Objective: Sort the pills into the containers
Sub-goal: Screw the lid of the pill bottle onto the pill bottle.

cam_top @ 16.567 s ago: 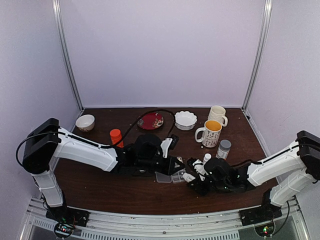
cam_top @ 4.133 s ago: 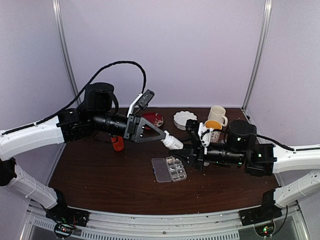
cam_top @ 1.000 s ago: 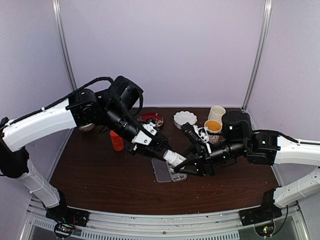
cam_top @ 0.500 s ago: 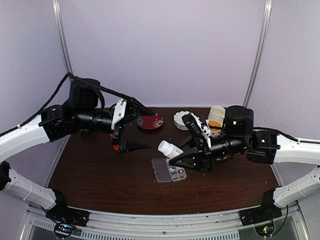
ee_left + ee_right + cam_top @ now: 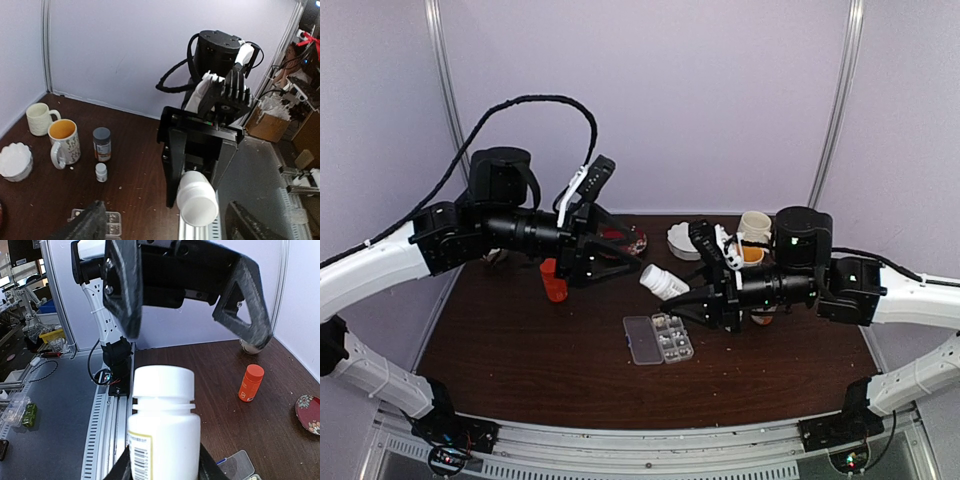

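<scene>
A white capped bottle point(image 5: 660, 281) hangs above the table with my right gripper point(image 5: 677, 291) shut on its body. In the right wrist view the bottle point(image 5: 162, 425) fills the space between my fingers point(image 5: 207, 467). My left gripper point(image 5: 625, 250) stands open just left of the bottle, apart from it, its wide-spread fingers point(image 5: 122, 287) facing the cap. From the left wrist the bottle point(image 5: 198, 200) shows cap-first. The clear pill box point(image 5: 660, 339) lies below with its lid folded open to the left. Whitish pills point(image 5: 672, 340) show faintly in its containers.
An orange bottle point(image 5: 553, 281) stands behind my left gripper, and a red plate point(image 5: 628, 240) is partly hidden. A white fluted bowl point(image 5: 680, 238) and two mugs point(image 5: 754, 226) sit at the back right. A grey-capped bottle point(image 5: 101, 144) and a small white bottle point(image 5: 101, 172) stand near them.
My left gripper let go of the white bottle, opened wide and pulled back to the left. The bottle stayed in my right gripper, which lifted it well above the pill box.
</scene>
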Robot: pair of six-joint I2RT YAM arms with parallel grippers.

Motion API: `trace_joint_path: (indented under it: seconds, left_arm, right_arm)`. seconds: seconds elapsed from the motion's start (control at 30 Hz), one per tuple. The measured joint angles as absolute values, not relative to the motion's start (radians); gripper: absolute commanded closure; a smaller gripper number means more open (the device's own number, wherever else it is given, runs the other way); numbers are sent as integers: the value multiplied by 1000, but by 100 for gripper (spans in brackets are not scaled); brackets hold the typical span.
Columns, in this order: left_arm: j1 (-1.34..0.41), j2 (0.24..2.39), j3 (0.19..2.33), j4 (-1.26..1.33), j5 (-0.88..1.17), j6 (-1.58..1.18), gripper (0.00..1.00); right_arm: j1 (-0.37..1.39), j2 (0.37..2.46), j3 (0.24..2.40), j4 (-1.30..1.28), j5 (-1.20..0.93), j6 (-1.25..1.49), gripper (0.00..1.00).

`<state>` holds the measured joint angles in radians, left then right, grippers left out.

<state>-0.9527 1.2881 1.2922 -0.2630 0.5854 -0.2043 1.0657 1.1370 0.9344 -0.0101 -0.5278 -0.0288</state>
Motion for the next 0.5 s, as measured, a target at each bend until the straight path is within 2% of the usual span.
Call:
trace_joint_path:
  seconds: [0.07,0.23,0.37,0.5]
  left_arm:
    - [-958,1286,1274,-258,613,-243,27]
    - [-964,1284,1252,-259,660,-281,26]
    - [-967,1287,1252,-261,681,-286,40]
    - [-969,1303,1253,-265,702,-287,44]
  right_arm:
    - [1066,1142,952,-20,-525,-36,100]
    - [1066,1166,986,-33,-525,-46,100]
    - [1067,1182,995,-44,-525,-48,100]
    - [1067,1196,997,-59,-525,-49,100]
